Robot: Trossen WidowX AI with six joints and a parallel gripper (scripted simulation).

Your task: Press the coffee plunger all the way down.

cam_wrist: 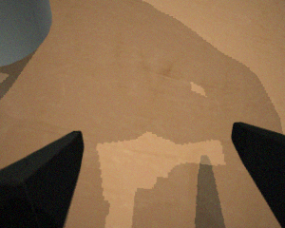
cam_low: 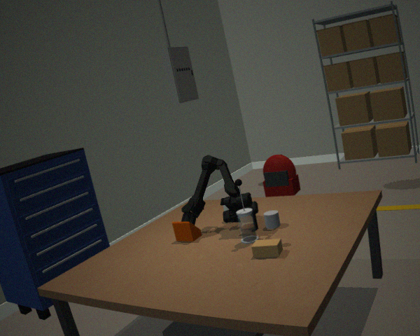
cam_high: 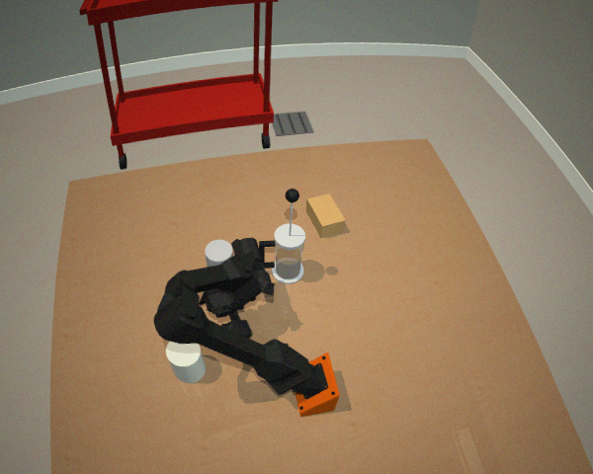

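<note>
Grey walls enclose a dim workshop: a blue drawer cabinet [cam_low: 47, 217] at left, a steel shelf rack [cam_low: 398, 47] stacked with cardboard boxes [cam_low: 373, 104] far right, a red cart [cam_high: 184, 127] beyond the wooden table [cam_low: 311, 282].

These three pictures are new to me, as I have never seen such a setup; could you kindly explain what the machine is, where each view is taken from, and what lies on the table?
The black machine is a jointed robot arm bolted to an orange base on a wooden table. The first picture looks down from above, the second looks across the room from the side, and the third comes from a camera on the arm's wrist, looking past its two dark fingers at the table.

On the table stand a clear coffee press with its plunger knob raised high, two pale cylinders and a tan block.

The tool is open and holds nothing. It sits low, beside the press, not yet on the knob.
</note>
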